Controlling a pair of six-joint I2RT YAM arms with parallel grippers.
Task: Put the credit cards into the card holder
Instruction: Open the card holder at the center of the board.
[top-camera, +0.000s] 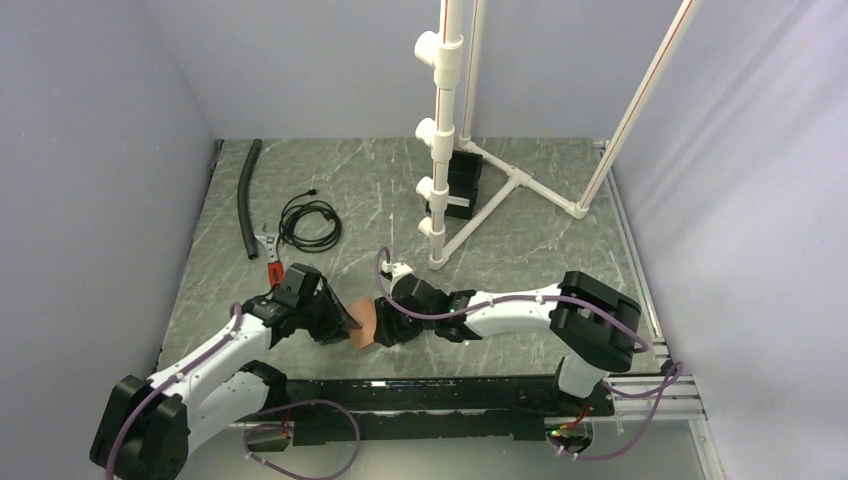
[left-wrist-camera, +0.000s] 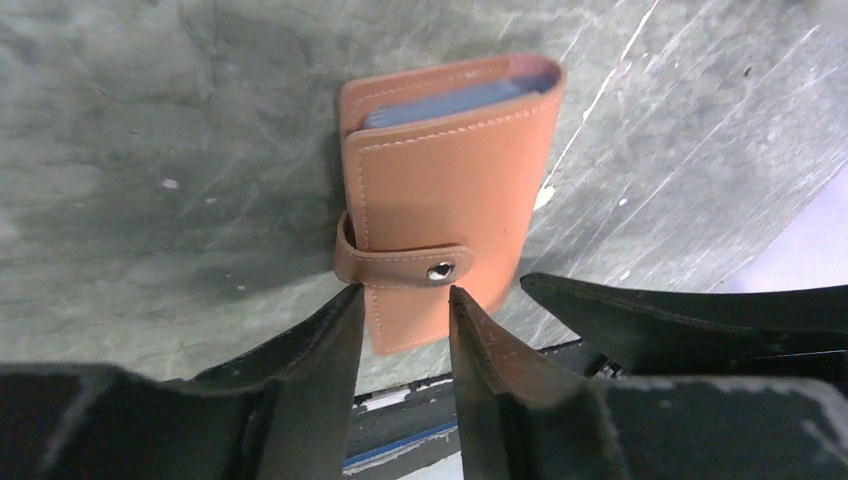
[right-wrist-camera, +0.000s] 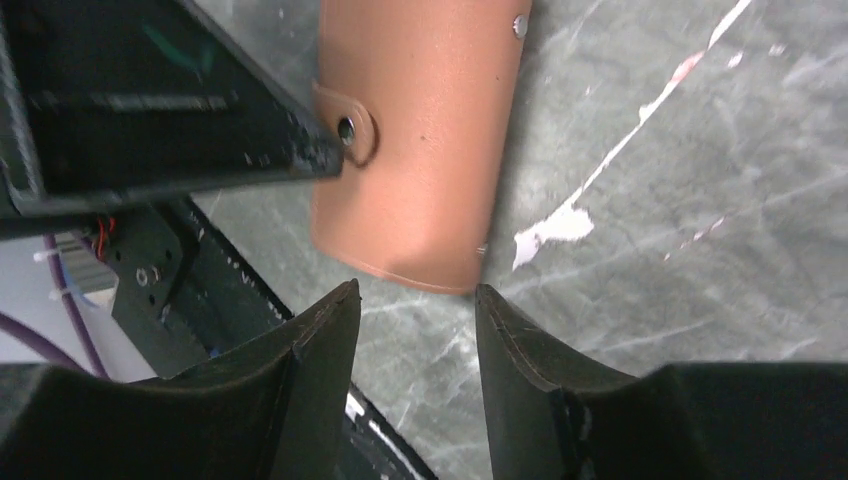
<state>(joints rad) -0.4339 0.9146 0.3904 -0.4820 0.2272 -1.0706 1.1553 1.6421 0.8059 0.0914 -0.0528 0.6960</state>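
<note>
The tan leather card holder (left-wrist-camera: 450, 190) lies folded shut on the marble table, its snap tab (left-wrist-camera: 400, 268) fastened across the front. A light blue card edge (left-wrist-camera: 450, 103) shows inside its open top; no loose credit cards are in view. My left gripper (left-wrist-camera: 402, 292) is open, its tips over the holder's lower face just below the tab. My right gripper (right-wrist-camera: 415, 290) is open and empty, its tips just short of the card holder's (right-wrist-camera: 420, 150) rounded edge. In the top view the card holder (top-camera: 362, 325) sits between the left gripper (top-camera: 335, 320) and the right gripper (top-camera: 385, 325).
A white PVC pipe stand (top-camera: 440, 150) with a black box (top-camera: 462, 185) at its foot stands at the back. A black hose (top-camera: 245, 195), a coiled cable (top-camera: 310, 222) and a red-handled tool (top-camera: 270, 262) lie at the left. A black rail (top-camera: 450, 392) runs along the near edge.
</note>
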